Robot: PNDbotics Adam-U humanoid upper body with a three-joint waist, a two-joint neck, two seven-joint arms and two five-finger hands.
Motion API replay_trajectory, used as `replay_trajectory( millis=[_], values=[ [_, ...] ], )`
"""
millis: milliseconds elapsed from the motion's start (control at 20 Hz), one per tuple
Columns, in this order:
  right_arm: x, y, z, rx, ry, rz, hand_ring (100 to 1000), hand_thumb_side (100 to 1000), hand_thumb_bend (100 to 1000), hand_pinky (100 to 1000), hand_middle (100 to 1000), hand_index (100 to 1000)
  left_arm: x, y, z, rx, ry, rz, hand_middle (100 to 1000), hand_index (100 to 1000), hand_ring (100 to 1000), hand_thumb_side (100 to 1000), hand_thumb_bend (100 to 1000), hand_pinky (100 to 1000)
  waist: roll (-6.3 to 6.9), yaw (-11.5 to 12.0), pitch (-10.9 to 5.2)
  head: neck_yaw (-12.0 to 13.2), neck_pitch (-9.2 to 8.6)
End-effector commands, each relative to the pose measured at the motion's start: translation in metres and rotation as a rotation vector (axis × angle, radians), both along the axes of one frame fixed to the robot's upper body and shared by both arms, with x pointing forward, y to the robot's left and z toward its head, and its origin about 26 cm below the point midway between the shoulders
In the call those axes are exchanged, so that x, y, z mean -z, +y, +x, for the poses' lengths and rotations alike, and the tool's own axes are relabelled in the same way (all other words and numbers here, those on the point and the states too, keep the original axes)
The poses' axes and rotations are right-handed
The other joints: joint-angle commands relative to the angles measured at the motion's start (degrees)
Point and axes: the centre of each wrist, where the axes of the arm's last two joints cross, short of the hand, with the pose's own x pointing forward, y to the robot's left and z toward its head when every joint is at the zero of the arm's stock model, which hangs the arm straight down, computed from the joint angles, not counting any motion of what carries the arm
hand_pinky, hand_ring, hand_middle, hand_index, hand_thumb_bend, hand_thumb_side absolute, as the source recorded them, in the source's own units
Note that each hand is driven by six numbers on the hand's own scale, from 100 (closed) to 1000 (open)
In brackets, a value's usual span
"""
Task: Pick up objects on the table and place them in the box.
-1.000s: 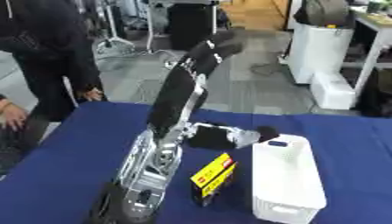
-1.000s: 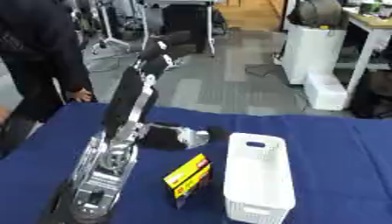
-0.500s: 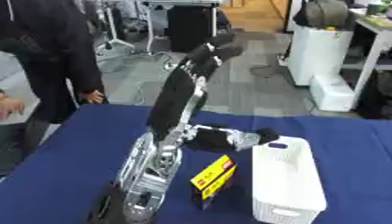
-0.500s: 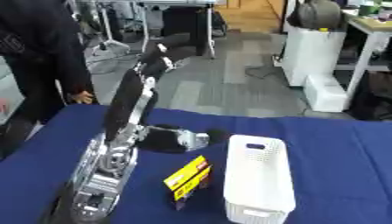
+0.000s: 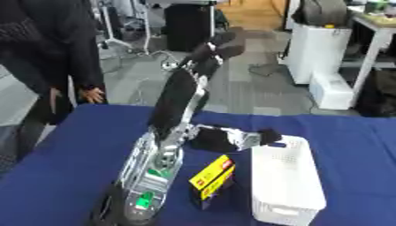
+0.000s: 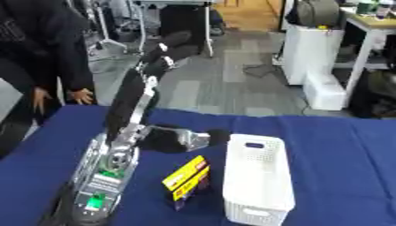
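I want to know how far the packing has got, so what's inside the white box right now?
The white box shows only pale interior near its far end; nothing in it can be made out. Its near wall hides the rest of the floor.

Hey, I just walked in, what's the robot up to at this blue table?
The robot's left arm reaches across the blue table, its left hand held by the far end of the white basket; whether its fingers grip anything cannot be told. A yellow and black box lies on the cloth just left of the basket, not yet inside it. The right hand is not in view.
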Motion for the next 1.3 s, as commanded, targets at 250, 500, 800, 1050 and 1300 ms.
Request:
replay_trajectory(
  millis=[250, 500, 800, 1050, 1300],
  values=[
    [-0.01, -0.004, -0.002, 0.005, 0.001, -0.046, 460, 1000, 100, 256, 536, 536, -0.002, -0.003, 0.025, -0.156, 0.256, 0.168, 941, 873, 816, 775, 704, 884, 0.17, -0.66, -1.07, -0.01, 1.27],
    [-0.011, -0.004, -0.001, 0.0, 0.012, -0.048, 460, 1000, 100, 256, 537, 536, -0.009, -0.003, 0.037, -0.263, 0.385, 0.277, 939, 868, 819, 791, 666, 886, 0.4, -1.03, -1.39, 0.12, 1.68],
    [-0.011, -0.004, -0.002, -0.006, 0.019, -0.049, 460, 1000, 100, 254, 537, 537, -0.018, -0.005, 0.033, -0.317, 0.397, 0.273, 939, 867, 819, 755, 463, 883, 0.38, -1.07, -1.54, -0.23, 1.56],
    [-0.011, -0.005, -0.002, -0.007, 0.023, -0.053, 460, 1000, 100, 253, 537, 537, -0.019, -0.005, 0.033, -0.357, 0.442, 0.296, 912, 850, 805, 699, 518, 868, 0.36, -0.96, -1.59, -0.26, 1.84],
    [-0.01, -0.005, -0.002, -0.007, 0.024, -0.054, 460, 1000, 100, 252, 537, 537, -0.024, -0.004, 0.033, -0.445, 0.518, 0.359, 833, 818, 743, 684, 628, 831, 0.34, -0.88, -1.68, -0.44, 1.82]
  ],
)
